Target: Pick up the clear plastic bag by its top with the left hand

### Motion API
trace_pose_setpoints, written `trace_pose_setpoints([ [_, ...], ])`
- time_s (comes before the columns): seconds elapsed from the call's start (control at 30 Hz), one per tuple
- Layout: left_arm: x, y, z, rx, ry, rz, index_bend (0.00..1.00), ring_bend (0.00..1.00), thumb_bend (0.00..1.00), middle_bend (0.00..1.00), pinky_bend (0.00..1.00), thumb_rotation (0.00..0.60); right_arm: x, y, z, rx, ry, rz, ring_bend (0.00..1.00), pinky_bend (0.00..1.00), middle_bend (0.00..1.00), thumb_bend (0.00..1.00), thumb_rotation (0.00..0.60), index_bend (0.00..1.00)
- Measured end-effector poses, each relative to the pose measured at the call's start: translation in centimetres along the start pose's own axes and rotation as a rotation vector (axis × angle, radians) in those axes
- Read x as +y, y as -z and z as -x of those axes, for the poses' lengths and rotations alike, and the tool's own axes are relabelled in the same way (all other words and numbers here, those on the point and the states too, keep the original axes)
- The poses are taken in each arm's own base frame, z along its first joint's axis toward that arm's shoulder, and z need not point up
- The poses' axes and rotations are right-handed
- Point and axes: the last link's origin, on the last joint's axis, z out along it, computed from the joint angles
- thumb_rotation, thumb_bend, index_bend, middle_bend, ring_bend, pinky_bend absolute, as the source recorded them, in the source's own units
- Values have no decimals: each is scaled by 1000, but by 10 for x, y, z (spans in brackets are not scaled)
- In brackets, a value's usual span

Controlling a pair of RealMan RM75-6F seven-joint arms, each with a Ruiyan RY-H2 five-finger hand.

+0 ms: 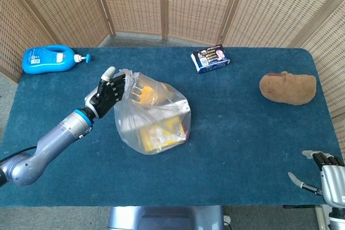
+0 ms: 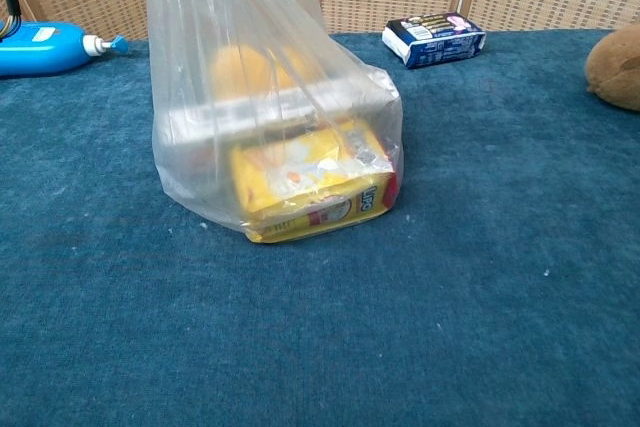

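While the left hand (image 1: 109,91) is open at the bag (image 1: 153,116) top, thin film (slippery) is risking slipping free; the yellow box (image 2: 312,193) is weighing it down.

The thin clear plastic bag (image 2: 270,97) is shiny and crinkly. The yellow pack (image 2: 315,187) inside has a glossy wrapper. The counter (image 1: 242,133) has a soft, fuzzy dark blue cloth on it. The blue plastic bottle (image 1: 47,59) looks smooth. The brown toy (image 1: 288,87) looks like plush. The screen (image 1: 161,4) behind is woven cane in wooden frames.
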Motion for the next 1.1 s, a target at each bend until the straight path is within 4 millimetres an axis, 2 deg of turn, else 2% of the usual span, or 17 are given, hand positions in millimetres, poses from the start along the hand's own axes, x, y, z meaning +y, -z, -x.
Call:
trace_pose_setpoints([
  [0.27, -2, -3, 5, -22, 8, -26, 356, 392, 243, 383, 395, 0, 0, 0, 2, -7, -4, 0, 379, 336, 412, 217, 274, 339],
  [0.57, 2, -17, 17, -56, 57, -30, 356, 392, 243, 384, 395, 0, 1, 2, 3, -6, -7, 5, 377, 328, 412, 218, 276, 339],
  [0.97, 14, -39, 32, -70, 306, -18, 356, 393, 244, 384, 400, 0, 6, 6, 0, 1, -5, 20, 374, 325, 412, 217, 276, 339],
  [1.1, 17, -41, 31, -56, 418, -10, 358, 440, 279, 419, 470, 0, 5, 5, 1, 3, -8, 13, 373, 325, 412, 218, 274, 339],
])
